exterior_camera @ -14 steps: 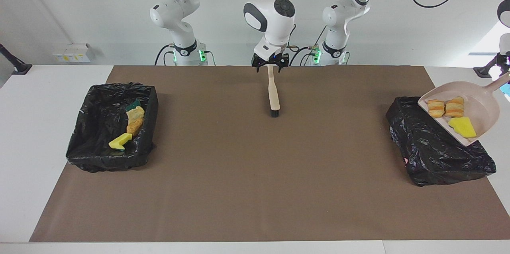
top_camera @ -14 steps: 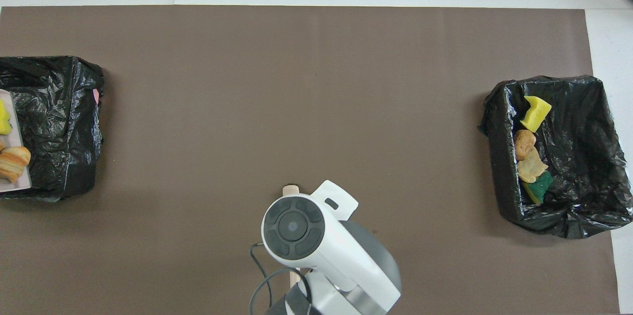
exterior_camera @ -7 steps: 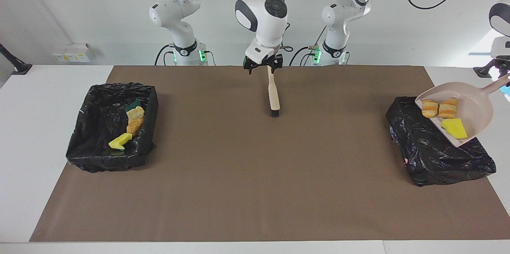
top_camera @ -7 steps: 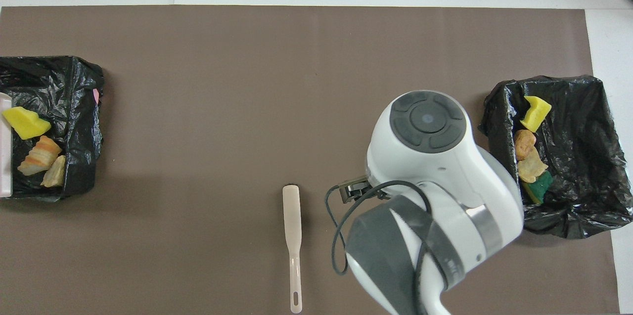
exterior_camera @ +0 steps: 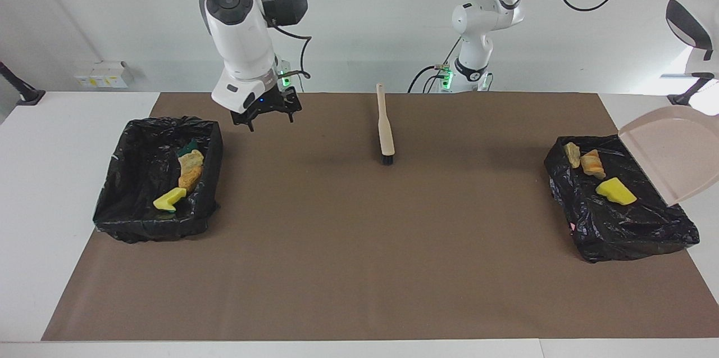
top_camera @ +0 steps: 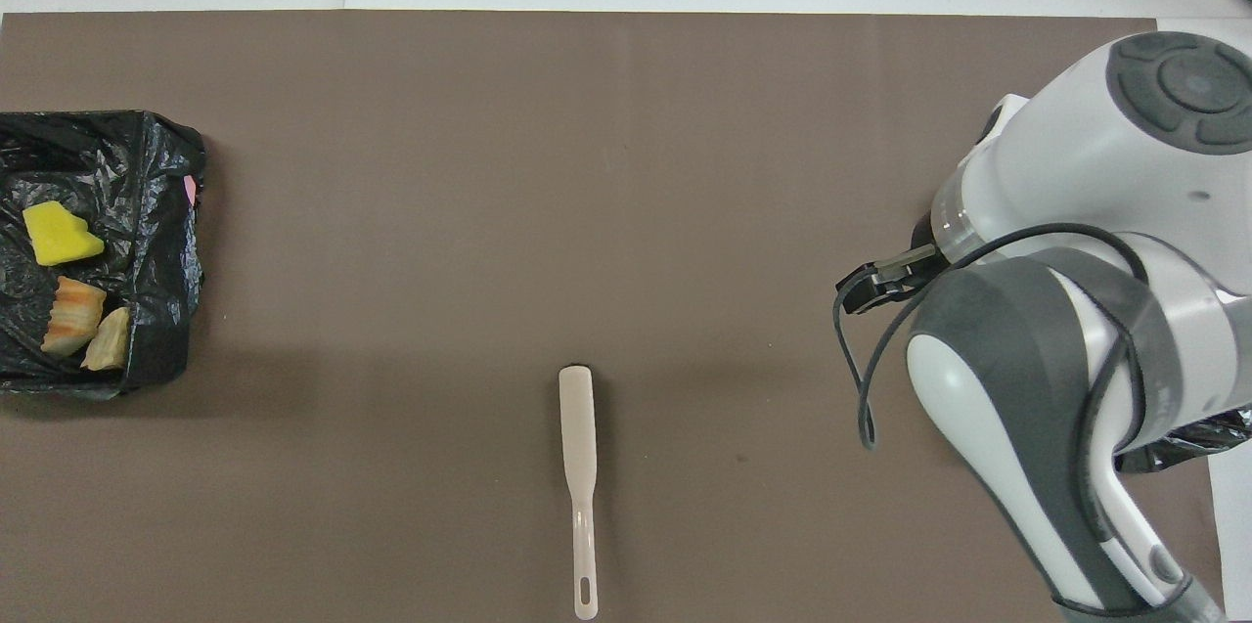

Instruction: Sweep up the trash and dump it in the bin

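Three pieces of trash lie in the black-lined bin [exterior_camera: 618, 226] at the left arm's end: a yellow sponge chunk [exterior_camera: 616, 191], a striped piece [exterior_camera: 591, 163] and a beige piece [exterior_camera: 572, 154]. The overhead view shows the same bin [top_camera: 156, 212] with the yellow chunk [top_camera: 61, 235] and striped piece [top_camera: 73, 315]. The pale pink dustpan [exterior_camera: 671, 155] hangs tipped steeply over that bin with nothing on it. Its handle and my left gripper are out of view. My right gripper [exterior_camera: 269, 120] hangs open and holds nothing, over the mat beside the other bin [exterior_camera: 140, 212].
The bin at the right arm's end holds several scraps, among them a yellow one [exterior_camera: 169, 199] and a green one [exterior_camera: 190, 170]. The brush [exterior_camera: 385, 130] lies on the brown mat [exterior_camera: 359, 245] near the robots, bristles away from them. My right arm hides that bin from overhead.
The dustpan tipped up and its three scraps slid into the bin under it. My right gripper left the brush handle, rose and swung toward the right arm's end of the table.
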